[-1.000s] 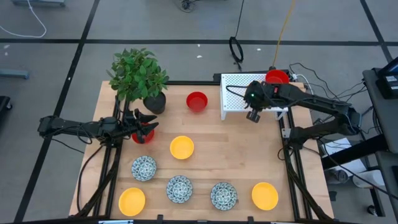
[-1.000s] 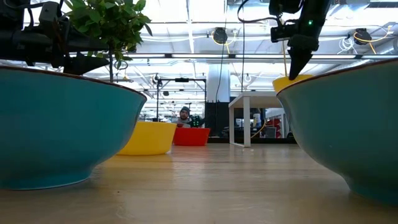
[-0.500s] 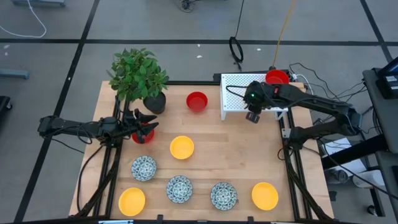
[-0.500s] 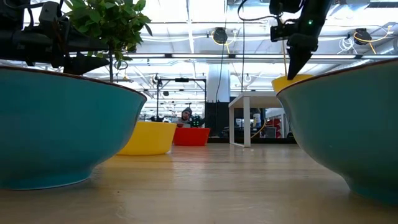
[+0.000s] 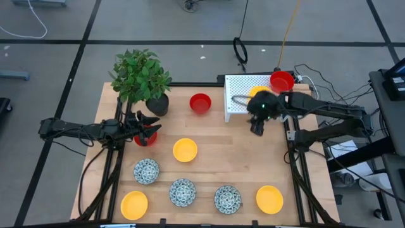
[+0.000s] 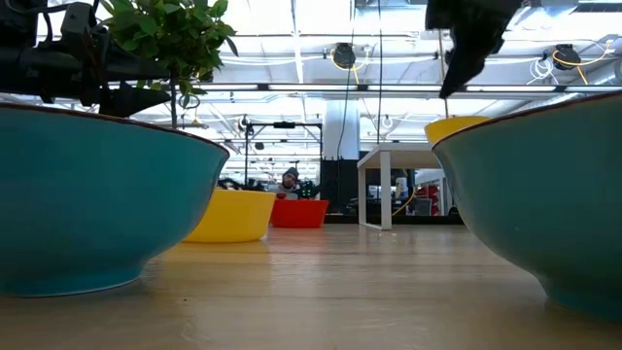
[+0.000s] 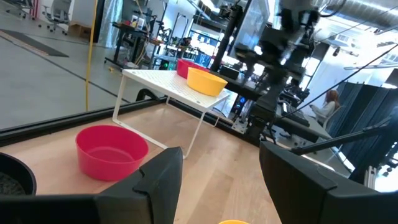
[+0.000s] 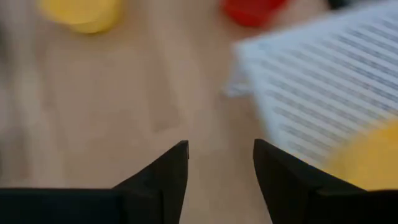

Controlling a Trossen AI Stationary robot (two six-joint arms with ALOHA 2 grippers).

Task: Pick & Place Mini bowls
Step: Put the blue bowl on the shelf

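Mini bowls stand on their bases on the wooden table: a red one (image 5: 200, 102), yellow ones (image 5: 185, 150) (image 5: 134, 204) (image 5: 269, 199) and three patterned ones (image 5: 146, 171) (image 5: 182, 192) (image 5: 227, 199). A yellow bowl (image 5: 258, 94) and a red bowl (image 5: 281, 80) sit on the white rack (image 5: 237, 101). My right gripper (image 5: 255, 128) (image 8: 221, 162) hangs open just off the rack's near edge, with nothing between its fingers. My left gripper (image 5: 150, 121) (image 7: 217, 180) stands open over another red bowl (image 5: 144, 137) beside the plant pot.
A leafy plant (image 5: 140, 77) in a dark pot (image 5: 157, 104) stands at the far left, close to my left arm. The rack's thin legs (image 7: 199, 127) stand on the table's far right. Bare wood (image 5: 234, 152) lies between the rack and the near row of bowls.
My right gripper has risen off the yellow bowl on the rack and swung toward the table's near edge, off the rack. The bowl stays on the rack and now shows in part. My left arm has kept still.
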